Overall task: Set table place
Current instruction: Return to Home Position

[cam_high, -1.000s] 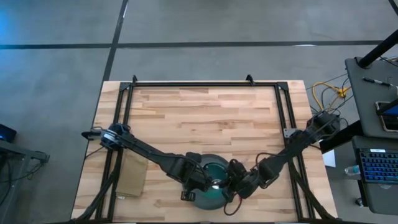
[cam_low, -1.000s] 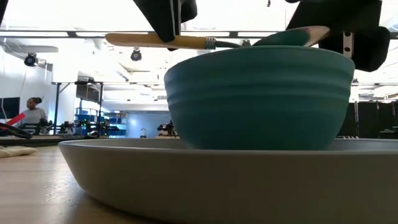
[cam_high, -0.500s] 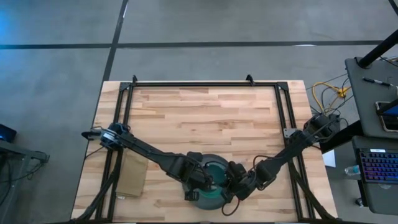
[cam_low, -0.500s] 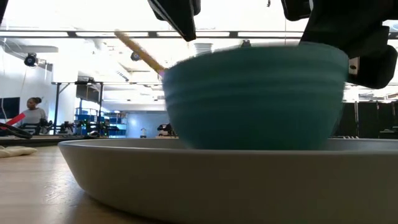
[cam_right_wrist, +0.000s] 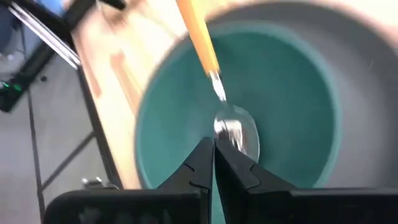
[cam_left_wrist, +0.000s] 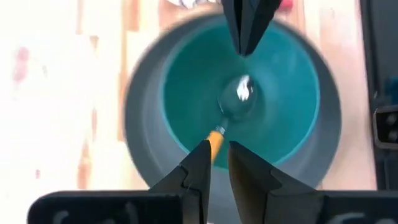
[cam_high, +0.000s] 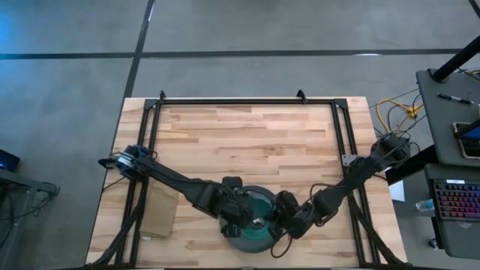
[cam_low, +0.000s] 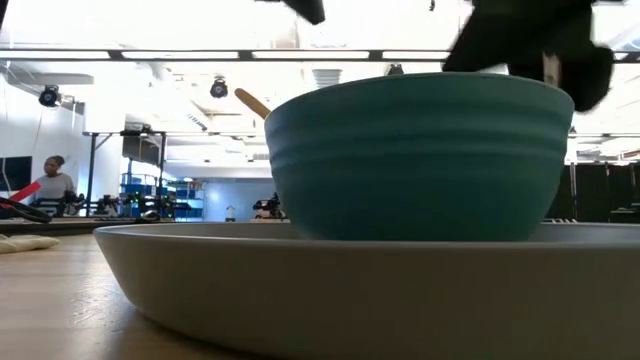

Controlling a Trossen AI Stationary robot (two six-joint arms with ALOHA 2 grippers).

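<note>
At the table's (cam_high: 247,135) left edge a tan sheet (cam_high: 160,211) lies flat on the wood, just beside the black rail. The left arm (cam_high: 172,180) reaches over it from the left rail toward the near middle of the table. The left gripper (cam_left_wrist: 216,149) hangs there above the bowl (cam_low: 420,160), over its left side. Its fingers are spread by a narrow gap and hold nothing. Seen from the table top, it is well clear of the bowl's rim. The teal bowl stands upright in the grey plate (cam_low: 300,290), which rests on the table close to the near edge, about midway along it. The spoon (cam_left_wrist: 239,99) lies inside the bowl, its shiny head on the bottom. Its orange handle (cam_low: 250,101) leans up the wall and pokes out over the rim on the left arm's side. No finger touches it. Over the bowl's right side hovers the right gripper (cam_right_wrist: 213,146), its fingers pressed together with nothing between them, their tips pointing down at the spoon's head. The right arm (cam_high: 360,172) runs back from there to the right rail. Past the table on the right stands a desk with a lit keyboard (cam_high: 457,202).
</note>
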